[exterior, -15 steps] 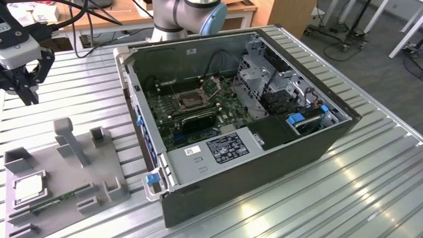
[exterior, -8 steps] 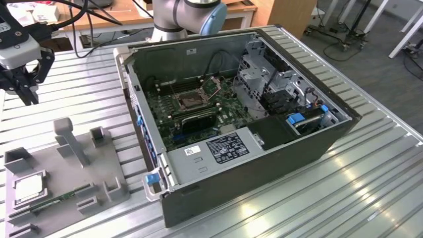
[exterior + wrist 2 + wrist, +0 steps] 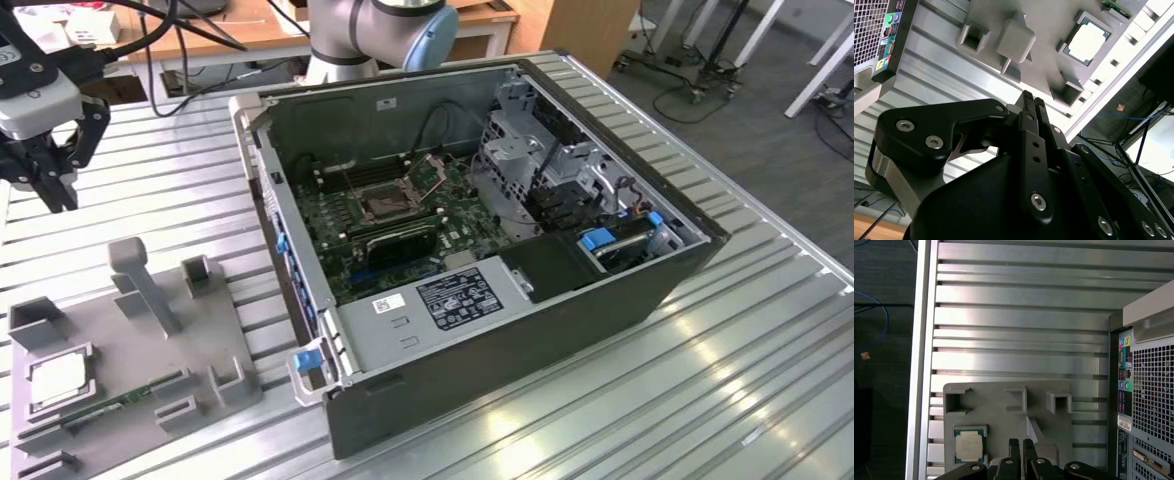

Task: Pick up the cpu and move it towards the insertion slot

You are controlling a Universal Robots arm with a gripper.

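Nothing lifted yet: the gripper [image 3: 1021,442] hovers, fingers nearly together, seemingly empty. The cpu [image 3: 60,378] sits in its tray [image 3: 127,350], eight o'clock from the insertion slot [image 3: 387,205].

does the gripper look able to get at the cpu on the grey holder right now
Likely yes: the cpu lies face up and uncovered in its pocket on the grey holder, and the gripper, shut and empty, hangs in open air above the table.
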